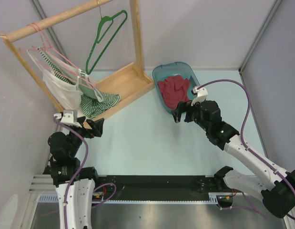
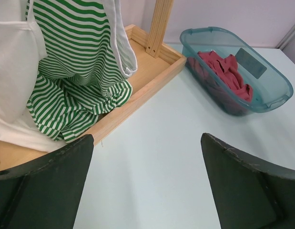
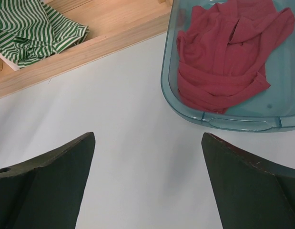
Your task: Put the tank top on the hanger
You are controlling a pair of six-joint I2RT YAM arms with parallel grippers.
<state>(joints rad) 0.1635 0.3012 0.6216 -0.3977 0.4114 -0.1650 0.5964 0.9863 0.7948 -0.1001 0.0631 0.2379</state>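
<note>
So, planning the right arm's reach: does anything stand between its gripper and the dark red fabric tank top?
Only the near wall of the translucent teal plastic bin holding the tank top; the open right gripper would have to clear that rim. Nothing else visible intervenes.

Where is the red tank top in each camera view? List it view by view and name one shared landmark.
Top external: the tank top lies bunched in the blue tub, right of centre, in the upper half.
Left wrist: upper right, inside the blue tub.
Right wrist: upper right, inside the blue tub.
Shared landmark: the blue tub, beside the wooden rack base.
</note>
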